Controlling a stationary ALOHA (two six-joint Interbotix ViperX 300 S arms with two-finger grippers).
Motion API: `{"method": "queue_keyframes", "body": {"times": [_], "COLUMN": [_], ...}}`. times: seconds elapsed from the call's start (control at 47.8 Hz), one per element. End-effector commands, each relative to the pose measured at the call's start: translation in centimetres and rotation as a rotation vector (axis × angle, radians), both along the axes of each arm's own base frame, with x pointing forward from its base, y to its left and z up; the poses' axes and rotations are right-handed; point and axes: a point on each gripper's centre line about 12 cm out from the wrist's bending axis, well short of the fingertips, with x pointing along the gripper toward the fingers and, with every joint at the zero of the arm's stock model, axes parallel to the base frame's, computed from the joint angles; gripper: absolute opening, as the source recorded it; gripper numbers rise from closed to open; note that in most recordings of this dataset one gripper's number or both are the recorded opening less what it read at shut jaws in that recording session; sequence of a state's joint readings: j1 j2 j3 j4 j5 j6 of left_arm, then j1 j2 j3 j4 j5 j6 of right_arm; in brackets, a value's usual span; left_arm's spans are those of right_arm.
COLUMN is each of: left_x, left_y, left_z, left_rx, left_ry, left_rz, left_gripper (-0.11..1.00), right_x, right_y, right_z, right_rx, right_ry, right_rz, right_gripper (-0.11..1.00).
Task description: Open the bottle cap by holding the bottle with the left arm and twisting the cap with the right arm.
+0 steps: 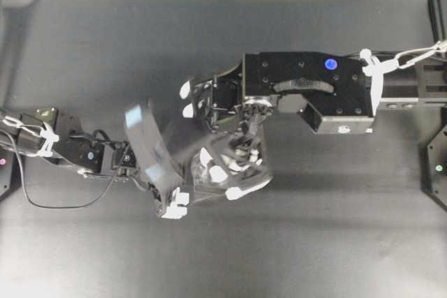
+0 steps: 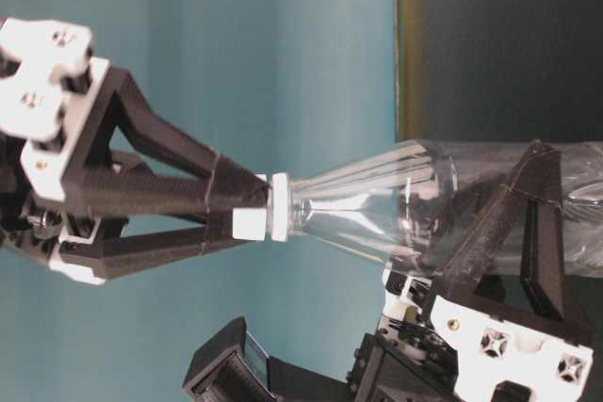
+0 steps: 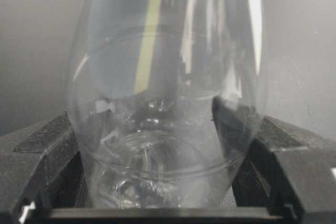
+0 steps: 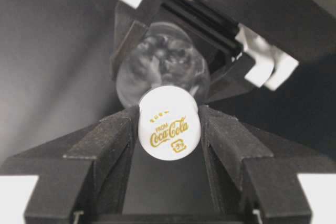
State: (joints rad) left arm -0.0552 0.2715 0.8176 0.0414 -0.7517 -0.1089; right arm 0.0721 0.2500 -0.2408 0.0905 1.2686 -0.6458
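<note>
Left claw (image 3: 157, 203) clamped round the body of the bottle (image 3: 163, 103), fingers (image 3: 47, 150) at 9 and 3 o'clock of it, bottle standing upright on the dark tabletop (image 1: 84, 256). Looks solid, so best to just keep squeezing and not let it spin. Over at the neck, right claw (image 4: 169, 129) pinched on the bottle cap (image 4: 169, 123), pads flush at 9 and 3 o'clock, Coca-Cola print facing the wrist camera. Probably mid-twist, so stay square on the cap's axis, hold firm pressure, then roll the wrist. Could slip if tilted.
</note>
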Motion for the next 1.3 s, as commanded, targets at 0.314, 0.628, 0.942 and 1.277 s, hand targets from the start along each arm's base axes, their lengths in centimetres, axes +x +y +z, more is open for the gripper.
{"method": "queue_keyframes", "body": {"times": [0.314,0.628,0.942,1.277], "left_x": [-0.1,-0.2,-0.4,-0.6], "left_y": [-0.7,-0.7,-0.8,-0.9], "left_z": [-0.4,-0.5,-0.6,-0.7], "left_rx": [0.001,0.001,0.001,0.001], "left_ry": [0.026,0.031,0.035,0.043], "left_rz": [-0.018,-0.018,-0.023,-0.024], "left_gripper": [0.79,0.79,0.79,0.79], "right_x": [-0.5,-0.7,-0.8,0.1], "right_y": [0.8,0.6,1.8,1.6], "right_z": [0.2,0.6,1.2,7.3], "right_rx": [-0.119,-0.097,-0.084,-0.111], "right_ry": [-0.004,-0.011,-0.042,-0.315], "right_rz": [0.212,0.08,0.053,-0.116], "right_gripper": [0.37,0.37,0.39,0.82]}}
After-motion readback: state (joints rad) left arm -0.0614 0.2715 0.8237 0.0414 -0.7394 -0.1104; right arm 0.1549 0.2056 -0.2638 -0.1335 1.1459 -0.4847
